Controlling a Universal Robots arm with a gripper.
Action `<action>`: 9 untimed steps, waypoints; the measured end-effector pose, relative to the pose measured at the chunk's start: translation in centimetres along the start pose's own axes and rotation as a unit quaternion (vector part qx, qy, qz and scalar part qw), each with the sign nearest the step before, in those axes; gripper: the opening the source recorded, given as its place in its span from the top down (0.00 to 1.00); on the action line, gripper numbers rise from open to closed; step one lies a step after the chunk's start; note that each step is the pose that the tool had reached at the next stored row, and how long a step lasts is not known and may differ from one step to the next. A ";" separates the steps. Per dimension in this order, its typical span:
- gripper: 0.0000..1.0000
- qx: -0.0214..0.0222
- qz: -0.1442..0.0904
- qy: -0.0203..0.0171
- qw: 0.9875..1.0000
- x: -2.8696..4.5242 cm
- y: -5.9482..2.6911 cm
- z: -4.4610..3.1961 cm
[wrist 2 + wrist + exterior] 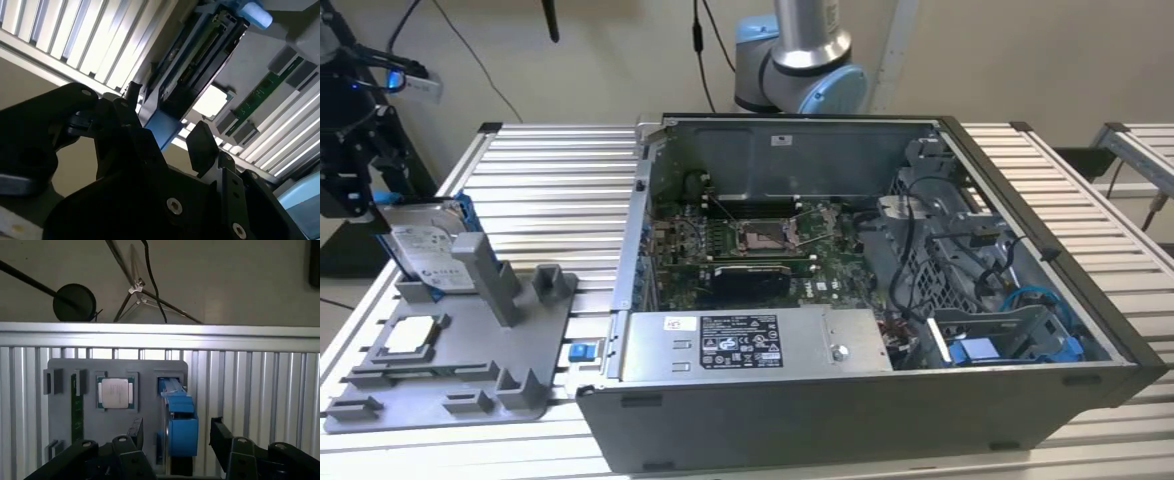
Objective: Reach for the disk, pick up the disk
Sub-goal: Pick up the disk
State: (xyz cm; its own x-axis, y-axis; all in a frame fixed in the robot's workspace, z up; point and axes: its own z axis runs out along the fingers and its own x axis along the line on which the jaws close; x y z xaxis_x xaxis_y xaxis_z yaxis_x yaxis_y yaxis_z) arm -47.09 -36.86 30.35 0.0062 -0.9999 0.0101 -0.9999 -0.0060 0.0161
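Note:
The disk [430, 246] stands on edge in a slot of the grey fixture [454, 385], at the exterior view's left. It is silver with a white label and a blue carrier. My black gripper [358, 205] hovers just beside and above it. In both wrist views the blue carrier edge [180, 427] [162, 126] lies between my two black fingers [135, 432] [202, 145]. The gripper [177, 436] [167, 122] is open and straddles the disk, with a gap showing on each side.
A square silver chip [116, 392] [411, 335] and a green memory stick [76, 407] sit in the same fixture. An open computer case [854, 300] takes up the slatted table's [547, 190] middle. The arm's base [801, 60] stands behind the case.

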 end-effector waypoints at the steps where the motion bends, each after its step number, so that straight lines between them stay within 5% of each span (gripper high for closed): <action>1: 0.00 0.000 -0.001 0.000 1.000 0.00 0.00 0.20; 9: 0.00 0.000 -0.006 0.000 1.000 -0.01 -0.03 1.83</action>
State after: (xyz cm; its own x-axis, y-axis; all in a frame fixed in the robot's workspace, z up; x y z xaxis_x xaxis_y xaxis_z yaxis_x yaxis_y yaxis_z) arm -47.09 -36.87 28.52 0.0175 -0.9998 0.0101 -0.9997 -0.0173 0.0161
